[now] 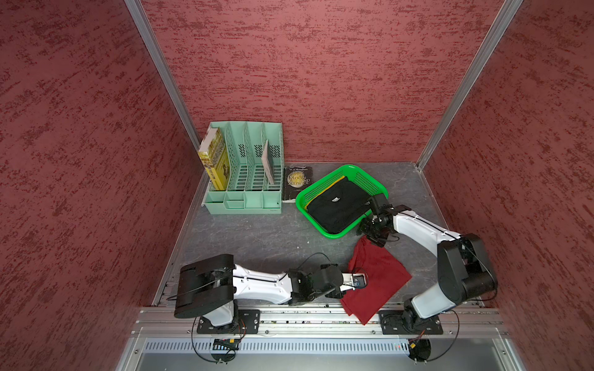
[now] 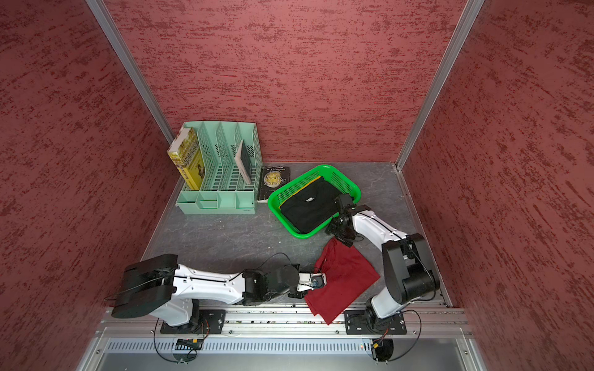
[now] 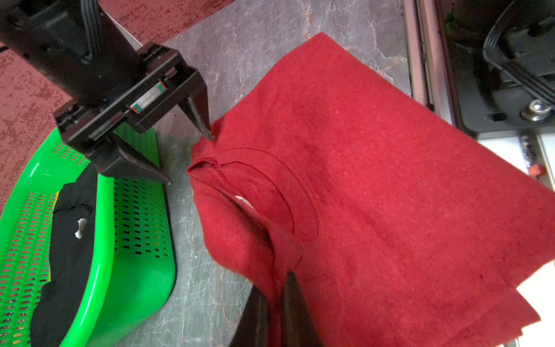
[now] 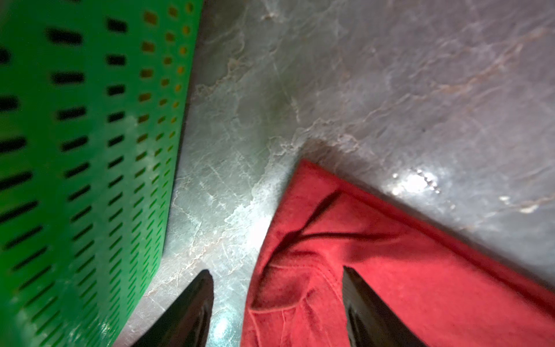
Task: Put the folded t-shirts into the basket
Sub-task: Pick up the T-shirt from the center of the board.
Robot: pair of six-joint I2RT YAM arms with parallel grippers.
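Note:
The dark red t-shirt lies on the grey table in front of the basket, and its near corner hangs over the front rail. My left gripper is shut on the shirt's left edge, with cloth pinched between the jaws. My right gripper is open over the shirt's far corner by the collar; one fingertip touches the cloth. The green basket holds the black t-shirt on top of the mustard-yellow one, of which only an edge shows.
A mint-green file organizer with upright books stands at the back left. A black book lies flat between it and the basket. The aluminium front rail carries both arm bases. Red walls enclose the table on three sides.

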